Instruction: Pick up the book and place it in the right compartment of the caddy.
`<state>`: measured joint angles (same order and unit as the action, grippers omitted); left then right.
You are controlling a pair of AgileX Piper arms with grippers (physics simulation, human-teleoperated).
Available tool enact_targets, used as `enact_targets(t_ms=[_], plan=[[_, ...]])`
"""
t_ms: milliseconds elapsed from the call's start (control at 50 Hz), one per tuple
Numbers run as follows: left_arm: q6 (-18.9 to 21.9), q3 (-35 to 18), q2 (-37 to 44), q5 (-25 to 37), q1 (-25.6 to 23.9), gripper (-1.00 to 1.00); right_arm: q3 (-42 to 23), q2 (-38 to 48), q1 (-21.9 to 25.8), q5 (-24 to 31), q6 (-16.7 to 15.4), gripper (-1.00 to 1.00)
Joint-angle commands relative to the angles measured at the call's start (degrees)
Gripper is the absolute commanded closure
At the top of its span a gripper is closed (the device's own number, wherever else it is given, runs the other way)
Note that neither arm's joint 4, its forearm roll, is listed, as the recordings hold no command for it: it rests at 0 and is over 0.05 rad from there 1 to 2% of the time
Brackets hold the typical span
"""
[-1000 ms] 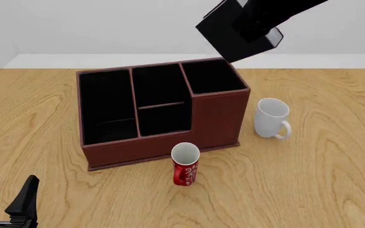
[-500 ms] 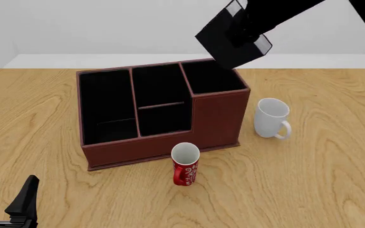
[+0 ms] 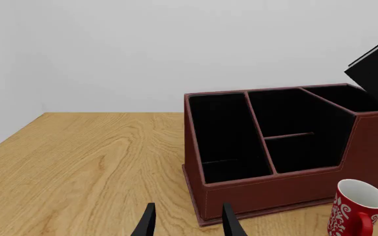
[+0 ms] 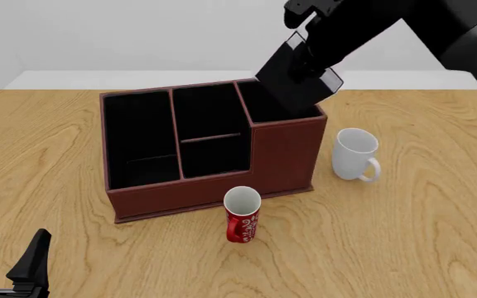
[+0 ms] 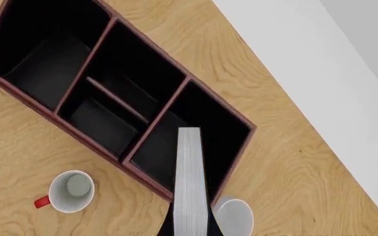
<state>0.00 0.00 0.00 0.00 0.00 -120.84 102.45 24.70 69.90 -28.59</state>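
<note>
Pale wood grain covers the surface (image 4: 72, 186), which ends at a plain light wall behind. Nearest the camera, the left claw (image 4: 10, 261) rests low at the near left corner, its two fingers apart and holding nothing. A little farther in stands a red mug (image 4: 242, 213), just in front of the caddy (image 4: 284, 158); a white mug (image 4: 354, 154) stands to the right, close beside the caddy's right wall.

The caddy sits mid-surface, its long section at the left, the crossbar section in the middle, and the right compartment (image 4: 259, 102) at the far right corner with the tallest walls. Over that section the right claw (image 4: 309, 53) is clamped on the book (image 4: 292, 81), which hangs tilted, its lower corner at or just inside the compartment's mouth. From the right wrist the white page edges (image 5: 190, 182) run straight along the fingers, pointing into the square opening.

As a small hardcover the book looks stiff and fairly light, with smooth covers that could slip in a loose grip. Pinching across both covers, near the end away from the compartment, seems the soundest hold, leaving the lower end free to enter. The opening looks snug, so a tilted corner could catch on the rim.
</note>
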Motion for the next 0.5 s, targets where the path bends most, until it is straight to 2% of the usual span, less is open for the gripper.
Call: enact_targets(t_ms=[20,500], plan=[[0.0,0.0,0.0,0.0,0.0,-1.0,0.5,1.9,-0.4,0.0,1.0,1.0],[0.0,0.0,0.0,0.0,0.0,-1.0,-1.9,6.5,-1.9,0.0,-0.2,1.0]])
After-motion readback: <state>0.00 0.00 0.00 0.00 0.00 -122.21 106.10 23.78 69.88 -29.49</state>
